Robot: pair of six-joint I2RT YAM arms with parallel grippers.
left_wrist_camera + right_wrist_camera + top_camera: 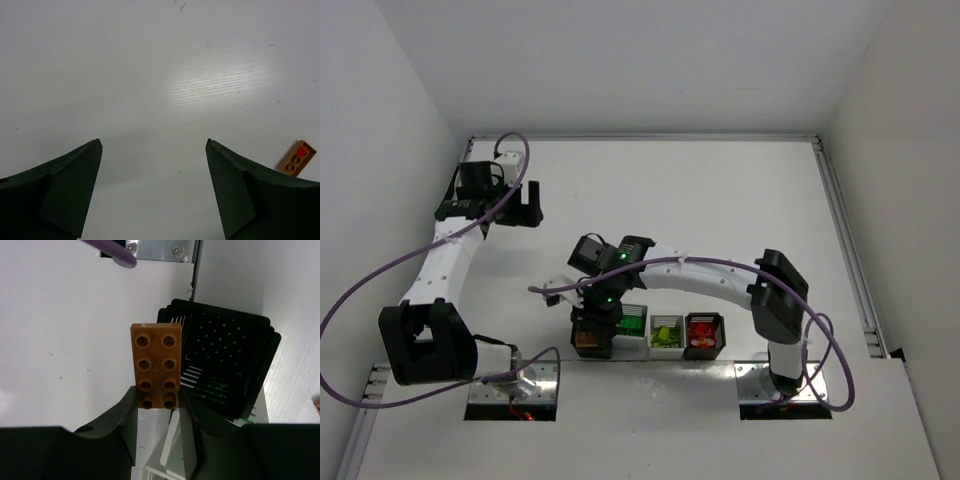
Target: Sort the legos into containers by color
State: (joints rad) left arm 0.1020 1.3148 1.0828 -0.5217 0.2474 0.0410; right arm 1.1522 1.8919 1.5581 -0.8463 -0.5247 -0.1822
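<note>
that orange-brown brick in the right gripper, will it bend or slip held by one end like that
Probably stiff: the orange-brown brick looks like hard plastic and stands straight though the right gripper pinches only one end. Its smooth sides might let it pivot or slip. Flat and rectangular, it likely won't roll if dropped.

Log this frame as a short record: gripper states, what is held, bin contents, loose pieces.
left gripper: open, empty, over bare table
right gripper: shut on orange-brown brick, at the left black bin
white bins: green legos; yellow-green legos
right black bin: red legos
loose: small orange-brown piece, red bit on it
</note>
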